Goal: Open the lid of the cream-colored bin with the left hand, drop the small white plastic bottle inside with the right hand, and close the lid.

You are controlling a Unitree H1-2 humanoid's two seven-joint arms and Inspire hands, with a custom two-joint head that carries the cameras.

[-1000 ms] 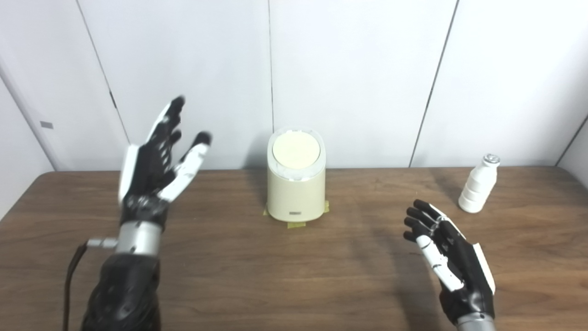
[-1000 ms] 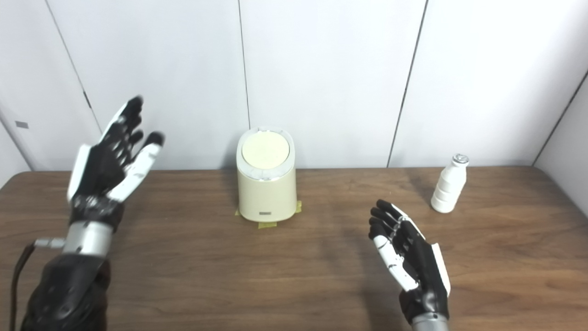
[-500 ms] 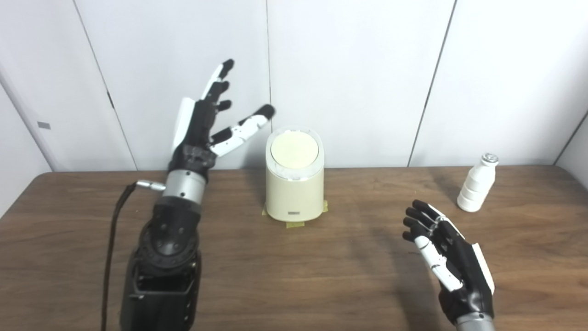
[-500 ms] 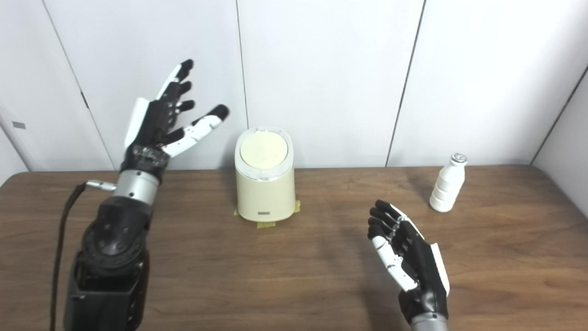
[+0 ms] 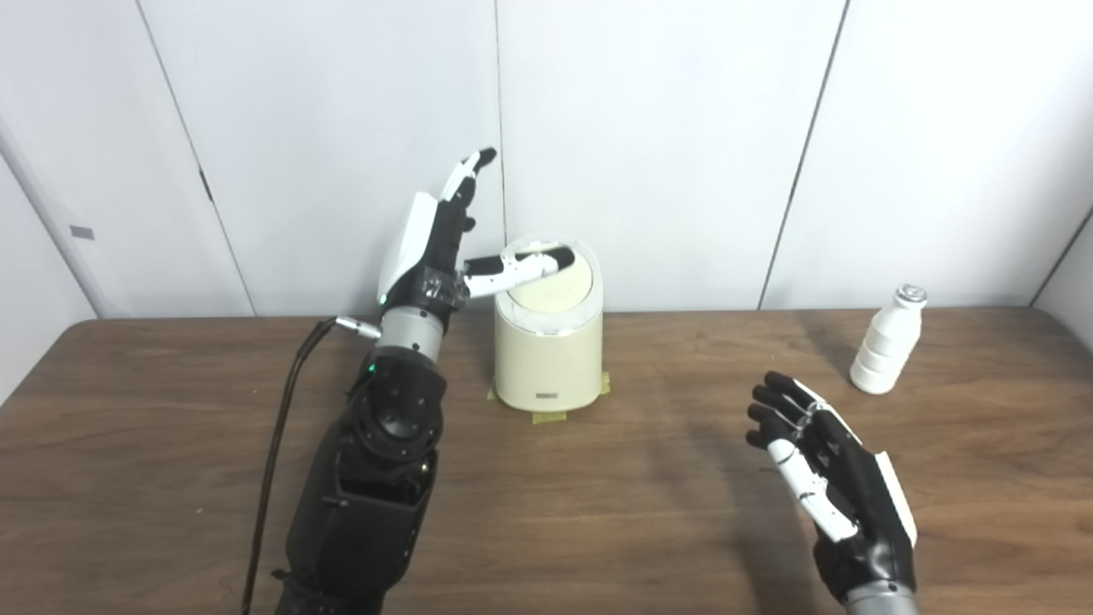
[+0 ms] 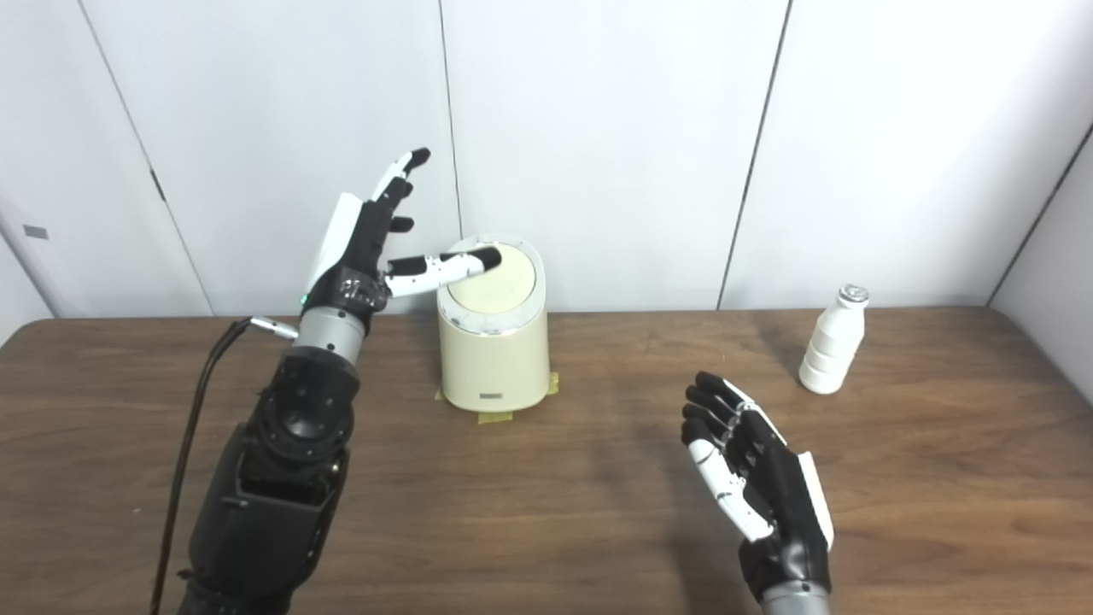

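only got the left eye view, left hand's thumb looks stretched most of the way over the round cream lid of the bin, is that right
observer: in the right eye view the left hand has its thumb tip about midway across the round cream lid, along its far rim
operator: and the table's right end
observer: the right eye view shows more bare brown wooden table to the right of the small white plastic bottle

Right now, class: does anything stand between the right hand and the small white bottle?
Nothing visible does. Only bare table lies between the open right hand and the bottle, which stands upright, far from the bin.
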